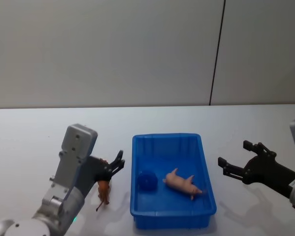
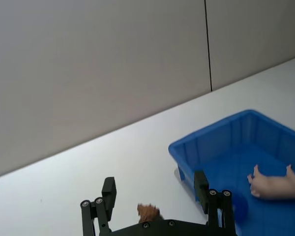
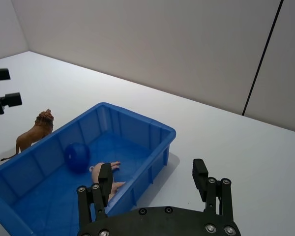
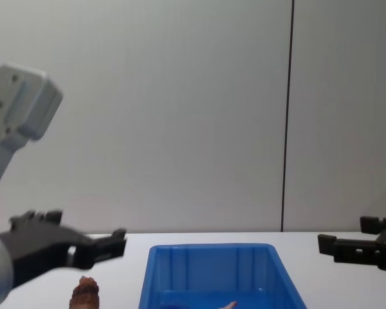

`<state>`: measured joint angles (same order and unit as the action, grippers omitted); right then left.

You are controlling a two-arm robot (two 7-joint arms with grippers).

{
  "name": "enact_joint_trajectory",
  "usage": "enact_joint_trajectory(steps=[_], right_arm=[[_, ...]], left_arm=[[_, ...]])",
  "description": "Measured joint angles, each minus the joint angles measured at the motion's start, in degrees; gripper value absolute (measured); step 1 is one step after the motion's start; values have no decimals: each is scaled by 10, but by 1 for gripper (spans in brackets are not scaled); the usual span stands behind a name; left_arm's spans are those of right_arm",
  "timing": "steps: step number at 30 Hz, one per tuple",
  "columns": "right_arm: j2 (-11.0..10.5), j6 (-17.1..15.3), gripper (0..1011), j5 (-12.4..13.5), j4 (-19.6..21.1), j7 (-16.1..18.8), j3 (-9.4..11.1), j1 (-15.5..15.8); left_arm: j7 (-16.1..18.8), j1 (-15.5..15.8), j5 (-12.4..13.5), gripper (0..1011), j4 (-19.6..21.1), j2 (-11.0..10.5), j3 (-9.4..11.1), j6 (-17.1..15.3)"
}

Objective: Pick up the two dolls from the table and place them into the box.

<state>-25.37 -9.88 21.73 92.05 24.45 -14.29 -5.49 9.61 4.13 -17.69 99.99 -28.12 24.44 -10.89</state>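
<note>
Blue box on the white bench, and one of the two dolls is inside: the pink doll lies on its side on the floor, beside one small blue ball. One doll still outside, the brown doll, standing on the bench just left of the box. Right over it hovers the left gripper, jaws apart (nothing between them). Off to the box's right, the right gripper, jaws apart too.
</note>
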Motion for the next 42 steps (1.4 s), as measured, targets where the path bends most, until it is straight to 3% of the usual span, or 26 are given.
enact_joint_trajectory(steps=[16,37,42], right_arm=[[-2,2,1001,2,1,-1,1,2],[-3,2,1001,2,1,-1,1,3],[-3,2,1001,2,1,-1,1,3]], left_arm=[[3,-32,-38,1001,-12,-15,-7,-27],[-42,-11,-38,1000,-83,15,-8,-31],[-54,-1,-34,903,-105,26,-8,-28]])
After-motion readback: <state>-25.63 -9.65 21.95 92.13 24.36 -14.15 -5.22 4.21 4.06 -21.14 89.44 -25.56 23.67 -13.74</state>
